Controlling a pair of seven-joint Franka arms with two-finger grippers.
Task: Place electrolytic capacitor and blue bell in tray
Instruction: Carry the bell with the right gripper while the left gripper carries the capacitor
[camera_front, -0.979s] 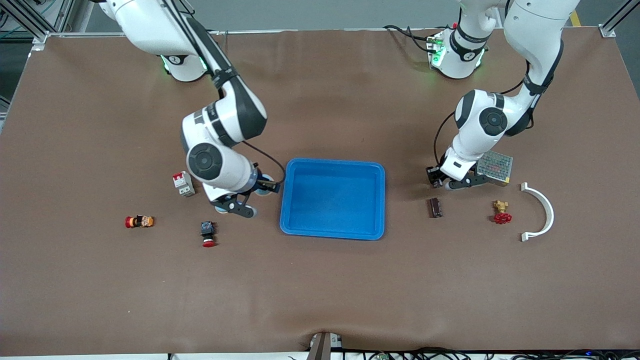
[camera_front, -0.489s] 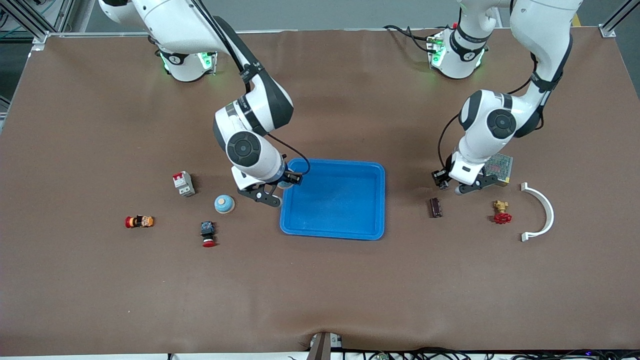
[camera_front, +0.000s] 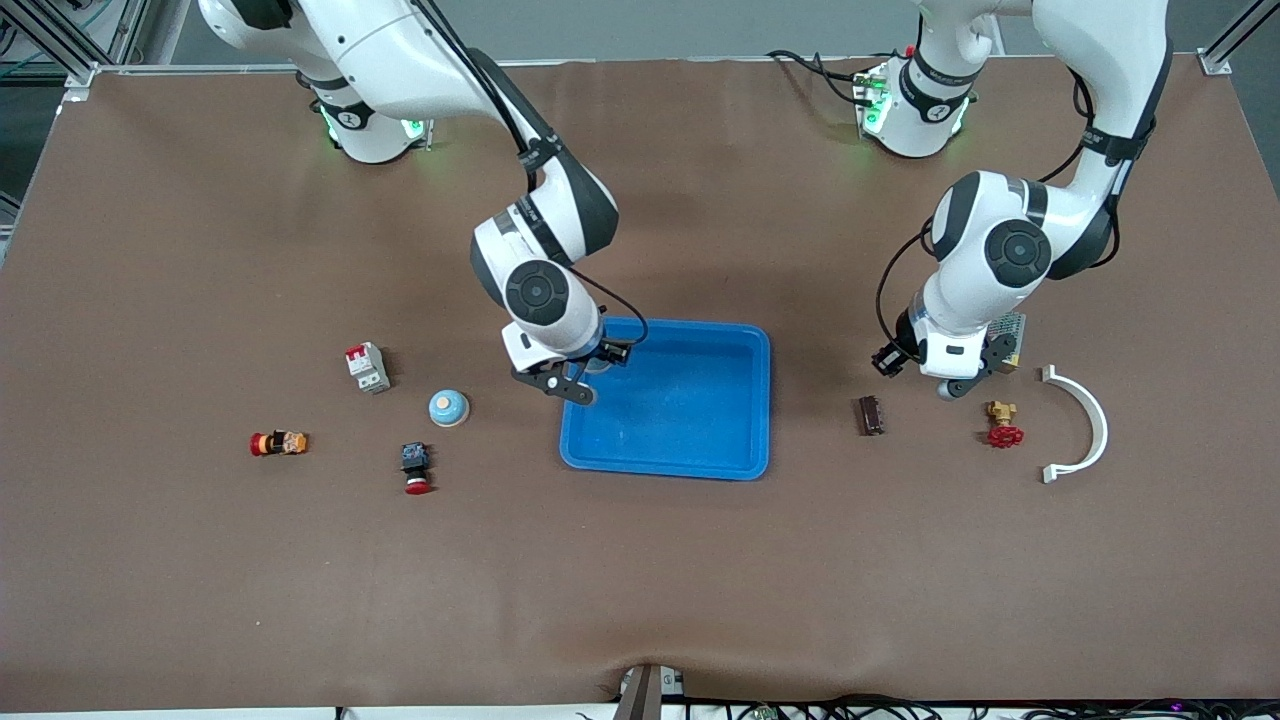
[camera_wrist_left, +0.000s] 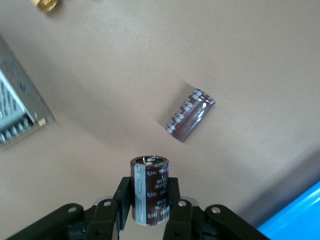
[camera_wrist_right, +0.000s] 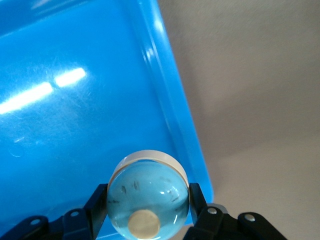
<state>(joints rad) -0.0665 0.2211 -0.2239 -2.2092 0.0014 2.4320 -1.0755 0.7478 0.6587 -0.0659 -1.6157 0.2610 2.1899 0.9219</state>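
The blue tray (camera_front: 765, 400) lies mid-table. My right gripper (camera_front: 590, 368) is shut on a light-blue bell (camera_wrist_right: 148, 199) and holds it over the tray's corner nearest the right arm's end; the tray rim (camera_wrist_right: 175, 115) runs beside it. A second blue bell (camera_front: 449, 407) sits on the table beside that end of the tray. My left gripper (camera_front: 947, 382) is shut on a brown electrolytic capacitor (camera_wrist_left: 150, 190), held on its side above the table. A second capacitor (camera_front: 871, 415) lies below it, also in the left wrist view (camera_wrist_left: 190, 115).
A metal mesh power supply (camera_front: 1005, 330), a red-handled brass valve (camera_front: 1002, 424) and a white curved bracket (camera_front: 1085, 425) lie toward the left arm's end. A red-white breaker (camera_front: 366, 367), a red push button (camera_front: 415, 467) and a small red-orange part (camera_front: 278, 442) lie toward the right arm's end.
My right gripper has carried its bell from beside the tray to over the tray's corner, uncovering the second bell. My left gripper has risen with its capacitor.
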